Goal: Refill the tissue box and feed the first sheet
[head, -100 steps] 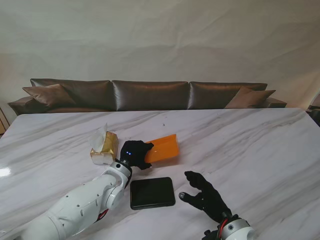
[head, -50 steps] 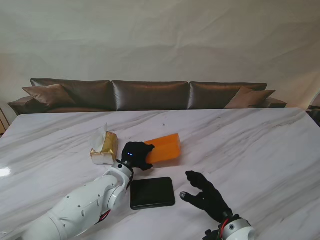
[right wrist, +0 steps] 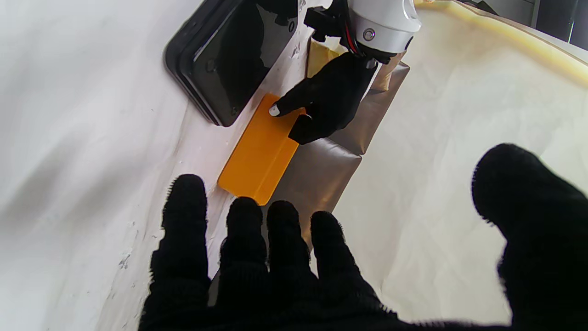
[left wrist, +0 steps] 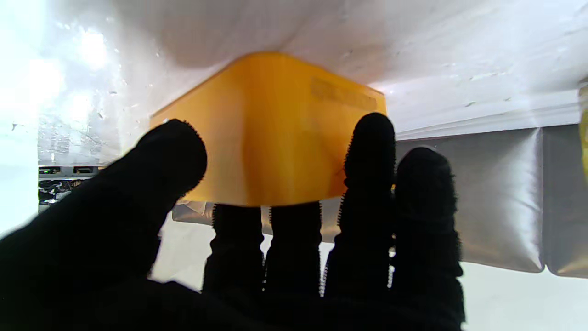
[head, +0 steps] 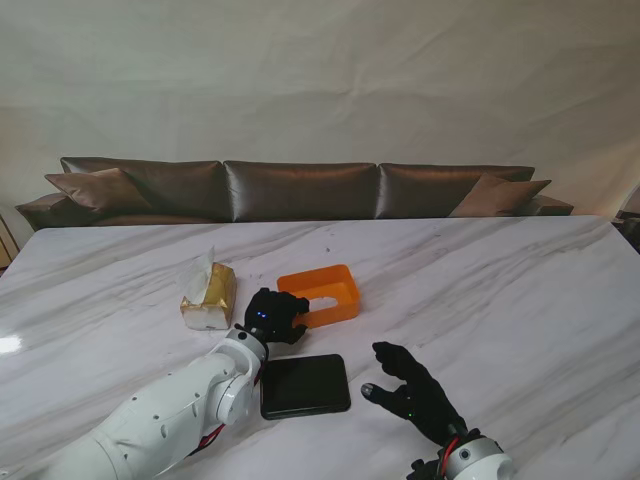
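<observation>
orange box (head: 320, 293) | open side up | tissue pack (head: 208, 296) just left, upright

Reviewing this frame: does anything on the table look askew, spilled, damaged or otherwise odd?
Only the orange box shell stands out: it sits open side up, empty, the left robot hand gripping its near wall. The tissue pack lies beside it, one sheet sticking up.

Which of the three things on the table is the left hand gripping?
The orange box shell: the left hand grips its near-left end. The tissue pack and black lid lie untouched.
</observation>
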Controlling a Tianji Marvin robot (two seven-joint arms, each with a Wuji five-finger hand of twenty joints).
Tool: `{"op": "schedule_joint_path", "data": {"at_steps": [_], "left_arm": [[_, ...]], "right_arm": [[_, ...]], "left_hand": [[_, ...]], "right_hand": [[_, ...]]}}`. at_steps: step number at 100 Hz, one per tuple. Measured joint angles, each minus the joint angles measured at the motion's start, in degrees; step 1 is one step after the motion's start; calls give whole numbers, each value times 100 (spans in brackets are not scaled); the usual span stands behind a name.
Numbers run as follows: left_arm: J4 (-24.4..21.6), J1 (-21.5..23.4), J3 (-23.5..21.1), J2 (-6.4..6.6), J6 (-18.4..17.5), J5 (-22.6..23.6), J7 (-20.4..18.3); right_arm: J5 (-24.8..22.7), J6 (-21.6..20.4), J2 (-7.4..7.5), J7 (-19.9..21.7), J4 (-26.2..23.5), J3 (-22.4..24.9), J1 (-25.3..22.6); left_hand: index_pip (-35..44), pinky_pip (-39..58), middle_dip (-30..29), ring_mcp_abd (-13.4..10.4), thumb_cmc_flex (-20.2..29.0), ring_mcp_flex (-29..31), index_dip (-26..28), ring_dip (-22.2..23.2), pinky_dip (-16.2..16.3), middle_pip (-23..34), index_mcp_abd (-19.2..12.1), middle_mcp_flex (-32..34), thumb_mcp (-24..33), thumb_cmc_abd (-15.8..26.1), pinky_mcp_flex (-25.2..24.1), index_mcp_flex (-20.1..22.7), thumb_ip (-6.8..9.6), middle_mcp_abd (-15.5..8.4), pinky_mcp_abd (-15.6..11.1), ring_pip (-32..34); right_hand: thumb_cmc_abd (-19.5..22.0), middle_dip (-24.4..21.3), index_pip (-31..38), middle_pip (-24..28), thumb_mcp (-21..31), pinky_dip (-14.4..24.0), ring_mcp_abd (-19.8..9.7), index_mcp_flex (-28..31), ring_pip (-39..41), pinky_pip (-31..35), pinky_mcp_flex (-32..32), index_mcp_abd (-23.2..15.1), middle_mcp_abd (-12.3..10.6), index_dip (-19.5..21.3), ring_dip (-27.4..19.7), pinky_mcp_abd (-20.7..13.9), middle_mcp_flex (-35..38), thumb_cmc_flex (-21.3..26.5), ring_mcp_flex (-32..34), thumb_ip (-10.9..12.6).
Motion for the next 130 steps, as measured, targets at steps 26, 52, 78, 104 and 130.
{"op": "schedule_joint_path", "data": {"at_steps": [26,52,78,104,130], "left_arm": [[-20,40,-18,10,52,53,41],[-533,297,-394,165,286,568,38],[-1634,1047,-1410,298,601,899,156],[-2997,1970,-2262,400,1446,1462,-125],[-3307,2531,-2690,335,1978,1086,375]], "right_arm": [[16,0,0,10,4,4,-10],[22,5,0,22,12,-4,-9],[-8,9,1,19,-13,-4,-19],[-102,21,7,18,-87,-29,-35],[-255,20,26,48,-169,-77,-41]], "left_hand": [[-114,-320,-58,0,0,-341,1,-30,78,-109,4,-193,8,0,-462,-78,1,4,-1,-230],[-119,-682,-7,-71,131,-689,68,-89,149,-240,4,-479,214,-1,-867,-154,1,-4,-7,-441],[-627,-1564,-143,-33,-395,-1417,206,-194,200,-394,4,-1183,214,7,-1918,-362,2,-9,191,-745],[-1876,-3766,-684,258,-833,-2738,101,-788,-814,-1387,10,-2386,-649,386,-3375,-879,244,76,905,-1992],[-3309,-6059,-1443,644,-952,-4206,-652,-1643,-1909,-2656,273,-3541,-2059,566,-3668,-1619,244,289,1349,-3064]], "right_hand": [[0,0,0,-1,0,0,0,0,0,0,0,-1,-5,0,0,0,0,0,0,0],[0,0,0,-1,0,0,0,0,0,0,0,-1,-7,0,0,0,1,0,0,0],[0,0,0,-34,0,-1,0,0,0,0,0,-75,-13,0,0,0,2,1,0,0],[-63,0,0,-41,0,0,0,2,0,0,0,-208,-66,0,1,0,3,1,0,0],[-178,0,0,-42,-4,-1,0,4,0,0,0,-227,-75,0,1,0,5,61,0,0]]}}
